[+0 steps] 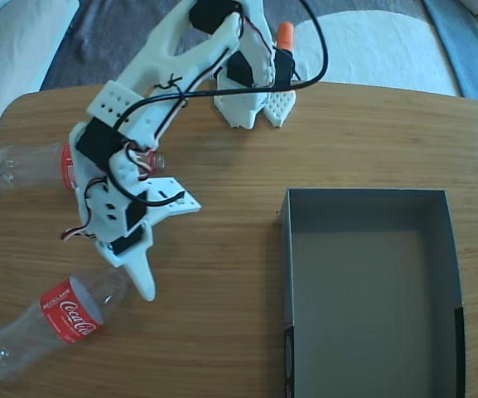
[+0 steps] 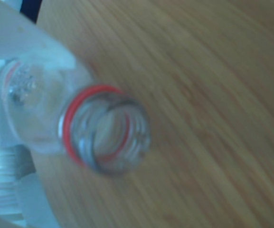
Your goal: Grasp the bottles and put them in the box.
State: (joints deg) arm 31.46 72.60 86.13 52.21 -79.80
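Note:
Two clear Coca-Cola bottles lie on the wooden table in the fixed view. One bottle (image 1: pixel 52 322) lies at the lower left, its open neck pointing up and right. The other bottle (image 1: pixel 25 164) lies at the far left, its middle hidden under the arm and its red-ringed neck (image 1: pixel 151 159) showing past it. My gripper (image 1: pixel 135 278) points down at the lower bottle's neck. The blurred wrist view shows a capless bottle (image 2: pixel 99 133) mouth-on, its shoulder beside a white finger (image 2: pixel 32 42). The jaws are open. The dark grey-blue box (image 1: pixel 287 274) stands at the right with nothing in it.
The arm's white base (image 1: pixel 255 104) is fixed at the table's far edge, with an orange part (image 1: pixel 285 35) behind it. A black cable (image 1: pixel 317 50) loops over the arm. Bare wood lies between the bottles and the box. The table's rounded left edge runs close to both bottles.

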